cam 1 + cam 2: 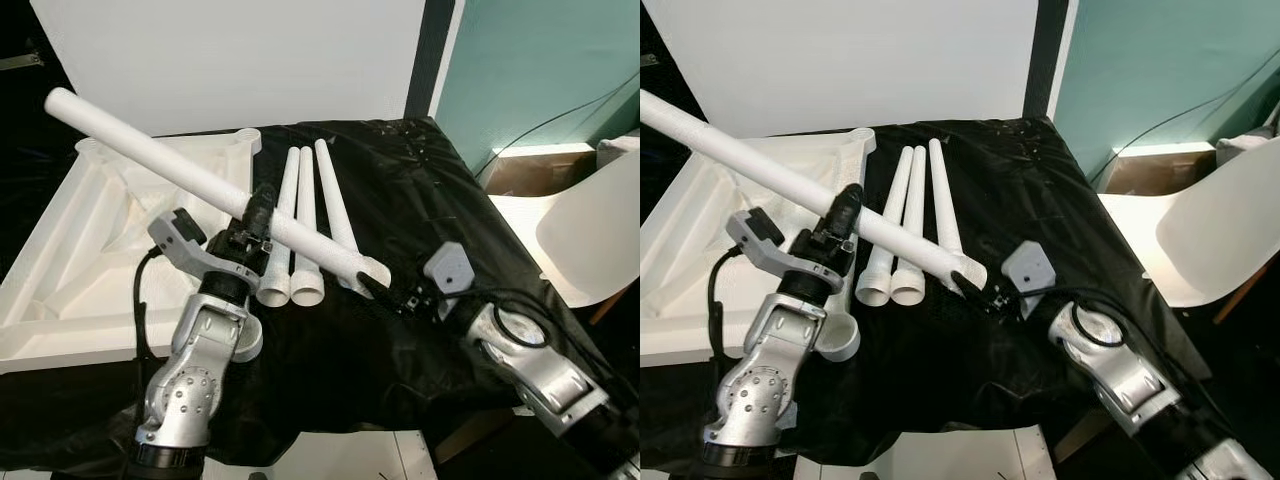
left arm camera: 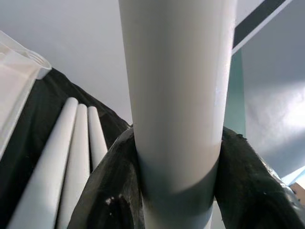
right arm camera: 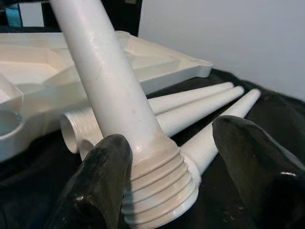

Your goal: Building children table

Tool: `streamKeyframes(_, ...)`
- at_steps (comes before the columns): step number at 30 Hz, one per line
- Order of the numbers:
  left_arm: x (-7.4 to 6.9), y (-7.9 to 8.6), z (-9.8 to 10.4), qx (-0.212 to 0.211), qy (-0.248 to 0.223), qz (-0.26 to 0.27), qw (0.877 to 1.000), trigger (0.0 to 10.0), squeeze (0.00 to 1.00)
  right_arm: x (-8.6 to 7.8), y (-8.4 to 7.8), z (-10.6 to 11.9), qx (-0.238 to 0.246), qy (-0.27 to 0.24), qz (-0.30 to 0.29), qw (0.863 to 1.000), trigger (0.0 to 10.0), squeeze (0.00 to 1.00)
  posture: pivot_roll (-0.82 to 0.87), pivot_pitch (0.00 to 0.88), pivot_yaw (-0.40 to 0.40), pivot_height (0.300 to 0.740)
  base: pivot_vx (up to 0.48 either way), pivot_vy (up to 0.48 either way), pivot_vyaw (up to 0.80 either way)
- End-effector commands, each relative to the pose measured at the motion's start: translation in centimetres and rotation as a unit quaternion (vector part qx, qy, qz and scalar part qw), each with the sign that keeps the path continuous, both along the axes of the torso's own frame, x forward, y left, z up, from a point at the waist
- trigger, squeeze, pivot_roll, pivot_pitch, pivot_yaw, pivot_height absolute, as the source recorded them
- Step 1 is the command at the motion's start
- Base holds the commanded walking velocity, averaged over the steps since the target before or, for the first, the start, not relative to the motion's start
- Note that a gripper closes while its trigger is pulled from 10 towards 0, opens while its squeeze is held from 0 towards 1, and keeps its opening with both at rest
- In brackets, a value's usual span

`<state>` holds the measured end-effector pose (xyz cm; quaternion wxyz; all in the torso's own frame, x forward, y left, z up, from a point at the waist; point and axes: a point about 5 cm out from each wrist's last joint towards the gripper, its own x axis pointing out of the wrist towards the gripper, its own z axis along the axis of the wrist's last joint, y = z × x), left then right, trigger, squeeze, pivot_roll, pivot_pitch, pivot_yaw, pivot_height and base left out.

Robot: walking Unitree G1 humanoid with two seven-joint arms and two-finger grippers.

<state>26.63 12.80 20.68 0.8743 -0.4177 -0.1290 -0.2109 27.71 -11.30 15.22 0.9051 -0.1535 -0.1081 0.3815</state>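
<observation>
Left eye view: you have the white table leg [image 1: 190, 170] lifted at a slant above the black cloth [image 1: 400, 190], narrow end out over the upturned tabletop [image 1: 60, 250].
Left gripper [image 1: 258, 212]: pinching the leg mid-shaft and carrying it.
Right gripper [image 3: 167, 162]: fingers spread either side of the leg's threaded end, one touching; you look set to steady it for aiming at a socket.
Spare legs [image 1: 300, 220]: three lying side by side on the cloth, just beside the tabletop.
Writing: none readable.

Tabletop [image 1: 60, 270] perhaps cropped at left
</observation>
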Motion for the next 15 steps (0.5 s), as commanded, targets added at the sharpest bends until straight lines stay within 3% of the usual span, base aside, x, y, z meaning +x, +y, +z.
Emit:
streamKeyframes(1, -2.3, -1.9, 2.8, -0.01, -0.22, -0.168, 0.961, 0.0, 0.0, 0.5, 0.2, -1.2, -0.018, 0.041, 0.003, 0.999, 10.0, 0.0, -0.01, 0.0, -0.017, 0.74, 0.0, 0.0, 0.0)
streamKeyframes(6, -2.6, -2.0, 3.5, -0.026, -0.234, -0.182, 0.955, 0.0, 0.0, 1.2, 1.9, -2.0, -0.035, 0.075, 0.036, 0.996, 10.0, 0.0, 0.0, 0.0, -0.018, 0.74, 0.0, 0.0, 0.0)
streamKeyframes(15, -3.4, -3.1, 3.5, -0.008, -0.234, -0.228, 0.945, 0.0, 0.0, 2.4, 3.8, -1.8, -0.062, 0.062, 0.054, 0.995, 10.0, 0.0, 0.0, 0.0, -0.015, 0.74, 0.0, 0.0, 0.0)
